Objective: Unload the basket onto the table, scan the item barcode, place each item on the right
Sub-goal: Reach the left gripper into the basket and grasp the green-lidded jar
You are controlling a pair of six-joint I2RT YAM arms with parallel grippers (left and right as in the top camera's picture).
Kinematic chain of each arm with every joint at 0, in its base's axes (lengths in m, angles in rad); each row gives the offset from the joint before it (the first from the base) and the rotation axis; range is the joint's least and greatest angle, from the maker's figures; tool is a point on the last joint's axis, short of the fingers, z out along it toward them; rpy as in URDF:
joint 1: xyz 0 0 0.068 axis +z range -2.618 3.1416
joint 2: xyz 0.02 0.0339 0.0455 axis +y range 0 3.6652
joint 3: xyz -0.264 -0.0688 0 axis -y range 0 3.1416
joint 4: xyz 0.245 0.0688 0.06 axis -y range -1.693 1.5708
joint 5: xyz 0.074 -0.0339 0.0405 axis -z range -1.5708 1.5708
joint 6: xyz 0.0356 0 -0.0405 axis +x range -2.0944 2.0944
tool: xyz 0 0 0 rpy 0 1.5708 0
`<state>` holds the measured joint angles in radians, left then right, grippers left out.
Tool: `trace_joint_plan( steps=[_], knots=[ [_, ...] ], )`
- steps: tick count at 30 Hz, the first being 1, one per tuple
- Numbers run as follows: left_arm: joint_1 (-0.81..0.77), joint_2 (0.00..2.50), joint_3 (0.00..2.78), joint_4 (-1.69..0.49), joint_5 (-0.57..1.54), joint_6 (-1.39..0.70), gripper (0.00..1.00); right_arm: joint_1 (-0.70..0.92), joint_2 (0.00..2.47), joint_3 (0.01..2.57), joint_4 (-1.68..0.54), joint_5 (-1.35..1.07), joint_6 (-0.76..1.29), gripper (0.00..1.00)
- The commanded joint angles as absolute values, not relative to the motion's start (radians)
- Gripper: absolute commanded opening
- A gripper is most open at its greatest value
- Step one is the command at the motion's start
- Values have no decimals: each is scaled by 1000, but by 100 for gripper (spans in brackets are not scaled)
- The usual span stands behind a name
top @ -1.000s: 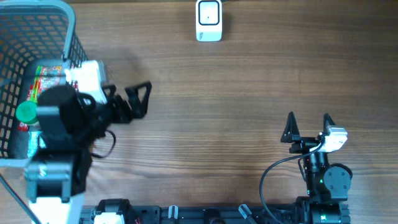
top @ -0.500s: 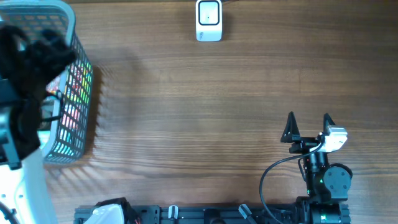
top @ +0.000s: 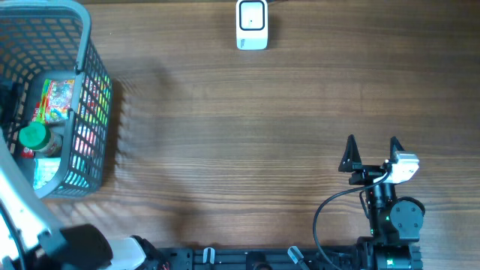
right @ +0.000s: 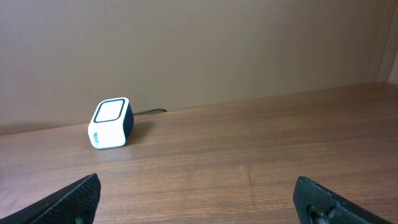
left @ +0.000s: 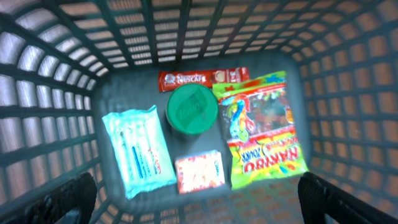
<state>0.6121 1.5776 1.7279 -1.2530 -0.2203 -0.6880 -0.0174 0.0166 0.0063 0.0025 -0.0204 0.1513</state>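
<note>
Far left of the table: a grey mesh basket (top: 84, 52) stands on the wooden table (top: 247, 135). Its tall grid walls close in the goods on every side.
Left gripper (left: 199, 205): hangs above the basket mouth and looks straight down. Its fingers are spread wide at the lower corners of the wrist view, grasping nothing.
Basket floor, left to right: a pale blue wipes pack (left: 138, 152), a small red and white box (left: 200, 172), a green round lid (left: 191, 111), and a bright Haribo sweets bag (left: 264, 134) touching the lid.
Behind the lid: a red Nescafé sachet (left: 199, 78) lies flat against the far wall, touching the lid's edge.
Barcodes: too blurred to make out on any item.
Middle of the far edge: a white scanner (top: 252, 25) with a dark cable, well apart from the basket.
Right side, near edge: the right gripper (top: 372, 142) is held well above the wood. Its fingers are spread wide and empty, and it faces the scanner.
</note>
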Motion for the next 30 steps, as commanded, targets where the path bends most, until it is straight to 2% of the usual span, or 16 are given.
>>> trace_joint_plan(
  steps=[1, 7, 30],
  knots=[
    [619, 1645, 1655, -1198, -241, -711, 100, -14, 18, 5, 6, -4, 134, 100],
    [620, 1770, 1613, -1105, -241, -678, 100, -14, 18, 5, 6, -5, 133, 100],
    [635, 1969, 1509, -927, -263, -678, 100, -14, 18, 5, 6, -5, 134, 100]
  ],
)
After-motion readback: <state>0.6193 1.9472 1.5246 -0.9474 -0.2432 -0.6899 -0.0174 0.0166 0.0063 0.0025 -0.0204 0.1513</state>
